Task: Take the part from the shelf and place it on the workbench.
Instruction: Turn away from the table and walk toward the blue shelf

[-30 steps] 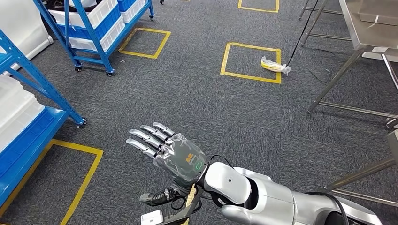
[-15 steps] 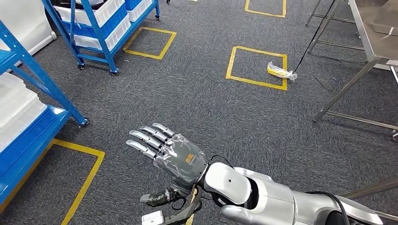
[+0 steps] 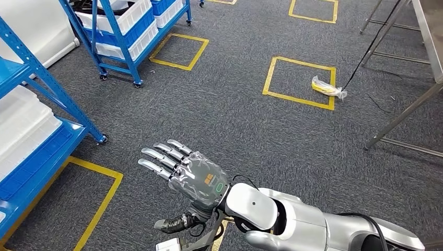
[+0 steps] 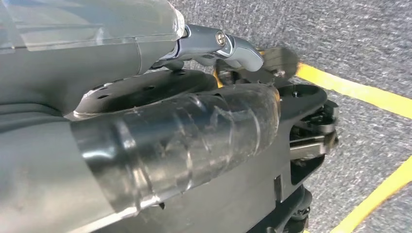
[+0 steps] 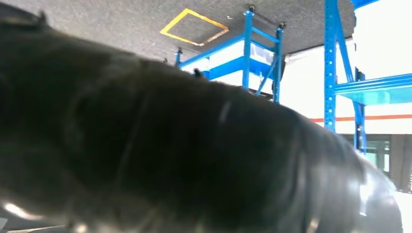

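While the part we are meant to fetch cannot be made out, we judge it lies in one of the white plastic bins (image 3: 23,128) on the blue steel shelf (image 3: 49,86) at our left, or in those on the wheeled blue rack (image 3: 121,36) further off. We cannot tell which.

Our right hand (image 3: 193,178) reaches out flat above the grey carpet (image 3: 235,120), fingers spread and straight, nothing in it. Of our left hand (image 4: 160,131) we see the grey cover and the film-wrapped thumb close up, above the carpet and its yellow tape lines. Whether its fingers are curled or apart we cannot tell.

A small yellow object in a clear plastic bag (image 3: 328,87) lies on the edge of a yellow tape square (image 3: 299,82), well apart from both shelves and near the legs of the stainless steel workbench (image 3: 432,29). If the part is packed the same way, we expect something light and small, with a loose, slippery film around it. The hold should close across the firm body inside, not on the slack plastic, which could slide out between the fingers. A moderate squeeze ought to do, since we cannot judge how fragile the contents are.
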